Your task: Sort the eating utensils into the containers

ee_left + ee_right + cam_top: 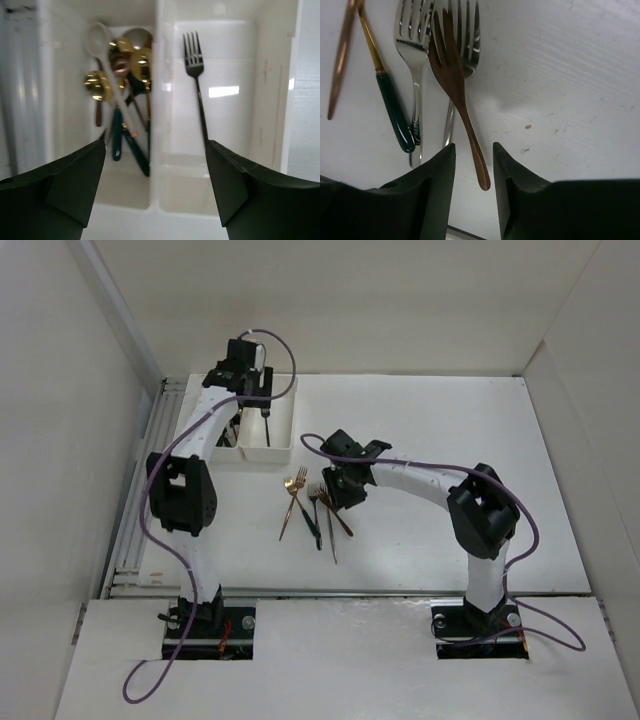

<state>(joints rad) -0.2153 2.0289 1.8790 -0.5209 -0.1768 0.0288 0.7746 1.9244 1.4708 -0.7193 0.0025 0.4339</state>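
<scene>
Two white bins stand side by side at the back left. In the left wrist view the left bin (65, 125) holds several gold, copper and white spoons (120, 65), and the right bin (235, 125) holds one dark fork (195, 75). My left gripper (156, 145) (262, 408) hangs open and empty above them. A few forks lie on the table's middle (318, 512). My right gripper (473, 147) (336, 492) is low over them, open, and its fingers straddle the handle end of a copper fork (451, 75) without touching it.
Beside the copper fork lie two silver forks (412, 45), a gold utensil with a dark green handle (395, 115) and a thin copper handle (339, 65). The right bin's near rim (268, 454) shows in the top view. Enclosure walls ring the table.
</scene>
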